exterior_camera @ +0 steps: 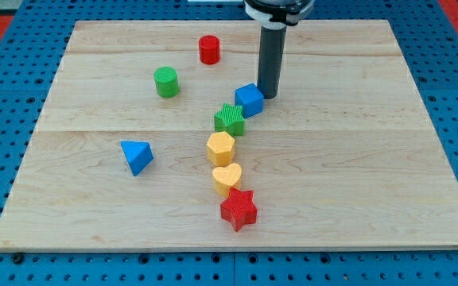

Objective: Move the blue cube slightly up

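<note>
Right now my tip [269, 96], the lower end of the straight dark rod, rests on the pale wooden board [372, 159] just at the upper right side of the blue cube [249, 99], so close that I cannot tell whether the two touch. No fingers exist on this arm, only the rod, so nothing is spread, pressed together or pinching.

That blue cube sits a little above the board's middle, slightly toward the view's right. Just below it and to its left is the green ribbed star-shaped block [230, 119], nearly touching the cube's lower corner. From there a loose chain runs down the view: the yellow hexagonal block [220, 148], then the yellow heart-shaped block [227, 179], then the red star-shaped block [238, 209] nearest the view's bottom, each close beside the next.

Off to the view's left, well apart from the chain, lies the blue triangular block [137, 156]. Higher up stand the green cylinder [166, 82] and, nearer the view's top, the red cylinder [208, 49], which is to the left of the rod. Around the board spreads a blue perforated table surface [22, 270].
</note>
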Robot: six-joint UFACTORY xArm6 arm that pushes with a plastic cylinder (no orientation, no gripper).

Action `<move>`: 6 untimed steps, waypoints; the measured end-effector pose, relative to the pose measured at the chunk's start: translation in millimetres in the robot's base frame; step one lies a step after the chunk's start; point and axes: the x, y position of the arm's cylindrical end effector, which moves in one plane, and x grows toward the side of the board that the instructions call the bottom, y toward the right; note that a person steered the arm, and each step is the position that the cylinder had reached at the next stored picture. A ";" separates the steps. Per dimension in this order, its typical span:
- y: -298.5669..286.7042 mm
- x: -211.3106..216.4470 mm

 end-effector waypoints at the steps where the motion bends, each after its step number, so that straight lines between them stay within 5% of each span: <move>1: 23.2 13.4; 2: 22.6 58.0; 5: -41.3 21.4; 6: 23.4 5.3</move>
